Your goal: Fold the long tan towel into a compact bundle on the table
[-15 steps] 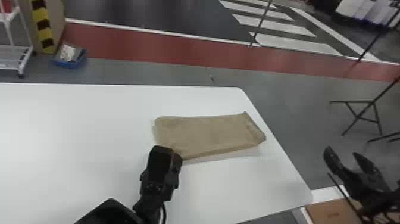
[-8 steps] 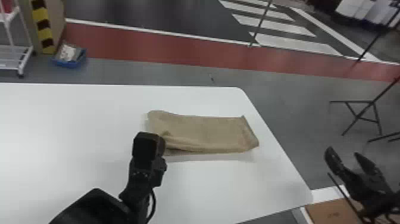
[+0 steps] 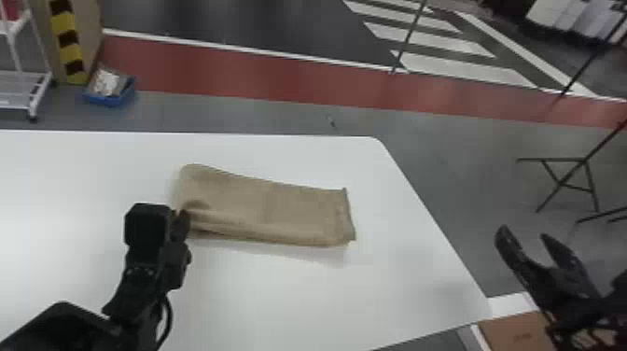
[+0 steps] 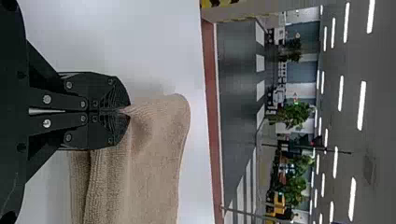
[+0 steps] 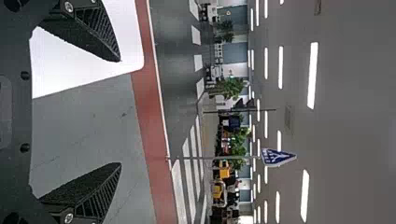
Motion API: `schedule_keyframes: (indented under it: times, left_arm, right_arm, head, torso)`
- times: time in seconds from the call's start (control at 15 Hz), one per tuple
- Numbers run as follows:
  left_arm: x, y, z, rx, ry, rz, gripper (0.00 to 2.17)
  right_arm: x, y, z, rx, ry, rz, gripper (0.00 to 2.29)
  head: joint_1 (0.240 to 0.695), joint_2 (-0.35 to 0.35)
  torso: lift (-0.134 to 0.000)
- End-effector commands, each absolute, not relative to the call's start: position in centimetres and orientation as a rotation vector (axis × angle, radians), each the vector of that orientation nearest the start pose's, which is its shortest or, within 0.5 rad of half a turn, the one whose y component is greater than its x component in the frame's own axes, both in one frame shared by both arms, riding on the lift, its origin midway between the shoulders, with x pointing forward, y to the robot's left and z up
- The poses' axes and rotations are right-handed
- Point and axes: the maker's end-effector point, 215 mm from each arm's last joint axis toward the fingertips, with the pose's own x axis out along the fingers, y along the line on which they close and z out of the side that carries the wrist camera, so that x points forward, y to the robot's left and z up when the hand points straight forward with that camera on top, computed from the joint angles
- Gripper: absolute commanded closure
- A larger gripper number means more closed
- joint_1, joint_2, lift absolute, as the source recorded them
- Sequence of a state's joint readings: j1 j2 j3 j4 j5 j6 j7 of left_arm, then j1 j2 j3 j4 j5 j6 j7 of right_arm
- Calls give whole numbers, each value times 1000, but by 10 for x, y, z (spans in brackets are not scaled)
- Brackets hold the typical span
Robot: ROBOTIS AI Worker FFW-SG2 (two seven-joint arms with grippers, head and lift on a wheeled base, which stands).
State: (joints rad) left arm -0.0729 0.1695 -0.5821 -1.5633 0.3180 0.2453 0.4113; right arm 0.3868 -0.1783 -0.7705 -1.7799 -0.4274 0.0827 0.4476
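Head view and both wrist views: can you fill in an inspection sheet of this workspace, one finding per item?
Surface: white table, smooth, rounded far right corner.
Job's things: tan towel on the table, layered along its near edge, not yet a compact bundle.
Clutter: blue bin on the floor beyond the table.
Left gripper: shut on the towel's near left part.
Right gripper: open, empty, beyond the table's right edge.
Cables: black cable looping beside the left arm.
Surroundings: white rack at far left; crosswalk stripes farther off.
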Motion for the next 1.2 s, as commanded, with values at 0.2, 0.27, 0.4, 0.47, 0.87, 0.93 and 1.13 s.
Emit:
schedule_keyframes:
  times: [0.2, 0.27, 0.4, 0.47, 0.87, 0.93, 1.13]
  left_arm:
    - [515, 92, -443, 40, 355, -118, 1436]
    - [507, 92, -441, 38, 370, -121, 1436]
    - [495, 102, -435, 54, 382, -121, 1436]
    - [488, 102, -432, 63, 399, -126, 1436]
    - [479, 110, -439, 89, 445, -134, 1416]
    - [479, 109, -439, 87, 444, -140, 1146]
    - [478, 105, -422, 89, 421, -167, 137]
  right_arm:
    - [402, -557, -326, 67, 25, -187, 83]
    - [405, -553, -327, 65, 30, -181, 83]
    - [410, -546, -327, 66, 31, -174, 83]
    - [414, -542, -327, 69, 29, -167, 83]
    - [422, -536, -327, 62, 30, -162, 83]
    - [423, -536, -327, 59, 30, -162, 83]
    - [425, -538, -327, 58, 30, -165, 83]
  head:
    - [695, -350]
    - [695, -350]
    - [695, -350]
    - [695, -350]
    - [695, -350]
    - [695, -350]
    - [695, -350]
  torso:
    - [-125]
    - [-125]
    - [-125]
    - [-125]
    - [-125]
    - [-125]
    - [-125]
